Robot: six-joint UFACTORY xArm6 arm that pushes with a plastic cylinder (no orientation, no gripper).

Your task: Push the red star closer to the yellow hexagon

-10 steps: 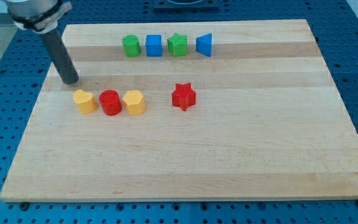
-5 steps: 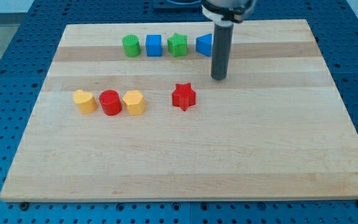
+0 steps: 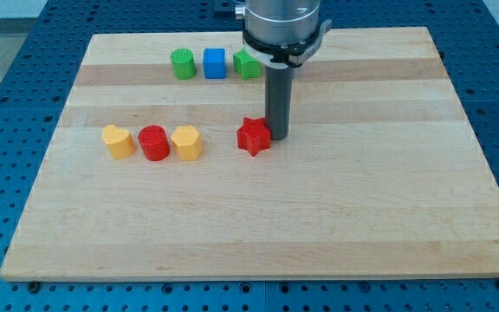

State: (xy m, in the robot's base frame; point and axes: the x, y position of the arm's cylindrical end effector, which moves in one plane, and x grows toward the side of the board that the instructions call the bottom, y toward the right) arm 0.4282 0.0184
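Note:
The red star point(image 3: 253, 137) lies near the middle of the wooden board point(image 3: 362, 208). My tip point(image 3: 278, 138) stands right against the star's right side. The yellow hexagon point(image 3: 186, 143) lies to the star's left, with a gap of bare board between them. The hexagon is the right end of a row, touching a red cylinder point(image 3: 153, 143), with another yellow block point(image 3: 119, 141) at the left end.
A green cylinder point(image 3: 182, 63), a blue cube point(image 3: 214, 62) and a green star point(image 3: 246, 64) stand in a row near the view's top. The arm covers part of the green star and hides the blue block that stood to its right.
My tip swept from the board's upper left across to the right, then came down to the red star's right side. The star has shifted slightly left.

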